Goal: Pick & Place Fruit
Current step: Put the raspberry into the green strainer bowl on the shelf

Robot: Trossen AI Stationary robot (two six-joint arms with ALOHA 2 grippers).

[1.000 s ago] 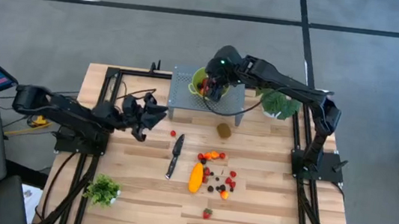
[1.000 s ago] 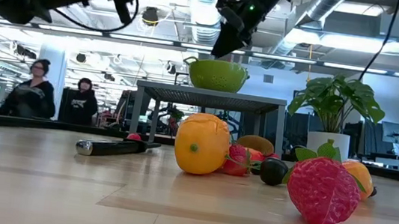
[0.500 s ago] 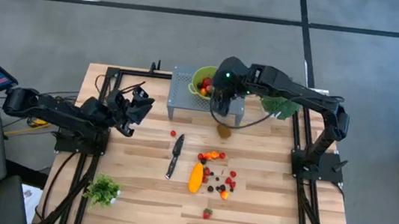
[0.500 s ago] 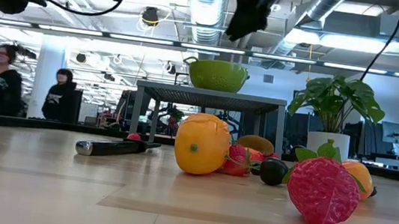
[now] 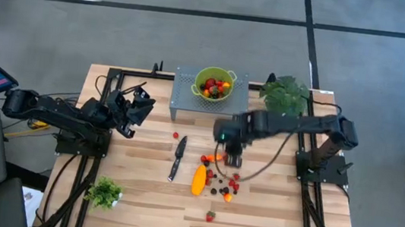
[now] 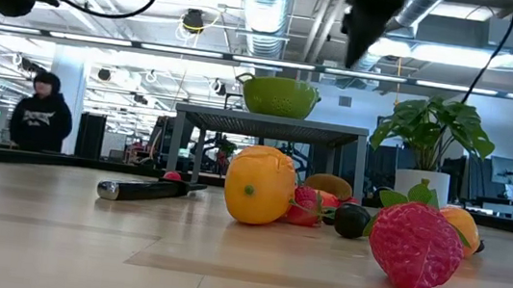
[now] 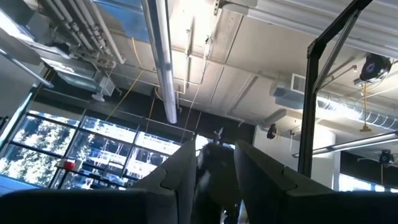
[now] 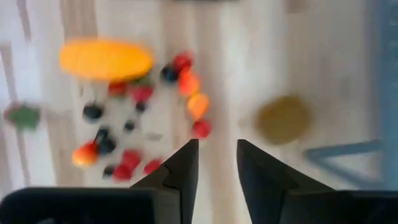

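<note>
High view, right tool [image 5: 234, 161] above fruit [image 5: 199, 179]

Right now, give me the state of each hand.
Left hand: fingers slightly apart, nothing between them, parked at the table's left edge.
Right hand: fingers slightly apart, empty, above the fruit.

Even overhead light, bright ceiling tubes [image 7: 163, 68] glaring; motion blur smears the scattered fruit [image 8: 143, 93].

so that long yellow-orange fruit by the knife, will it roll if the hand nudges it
The yellow-orange fruit is elongated, so it would probably roll sideways or pivot rather than travel far. It looks like smooth, rigid plastic, likely light and a bit slippery. Small berries beside it could scatter.
</note>
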